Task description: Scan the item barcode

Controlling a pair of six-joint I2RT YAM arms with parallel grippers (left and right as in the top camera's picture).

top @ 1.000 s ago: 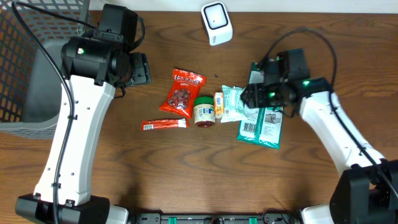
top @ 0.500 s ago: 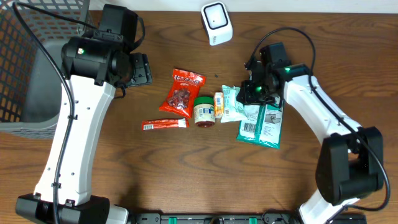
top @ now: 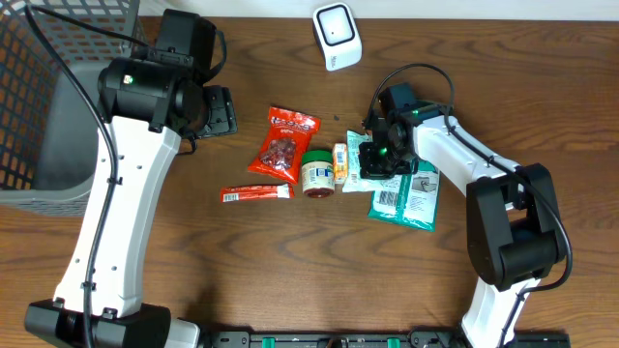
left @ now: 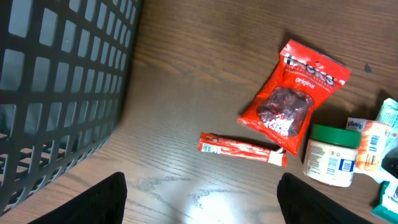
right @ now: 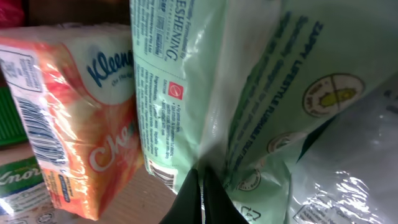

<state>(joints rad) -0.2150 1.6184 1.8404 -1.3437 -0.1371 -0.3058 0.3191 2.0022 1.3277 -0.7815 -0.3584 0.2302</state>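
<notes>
A dark brown wooden table (top: 290, 261) with visible grain is seen across the overhead view. A dark grey plastic basket (top: 24, 106) is set at the table's far left end. A soft patch of reflected light (left: 211, 196) is shown on the table's surface.

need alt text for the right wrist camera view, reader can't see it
The right gripper is pinched shut on a fold of a pale green packet that fills most of this close-up. An orange Kleenex pack sits against the packet's left side, barcode showing.
</notes>
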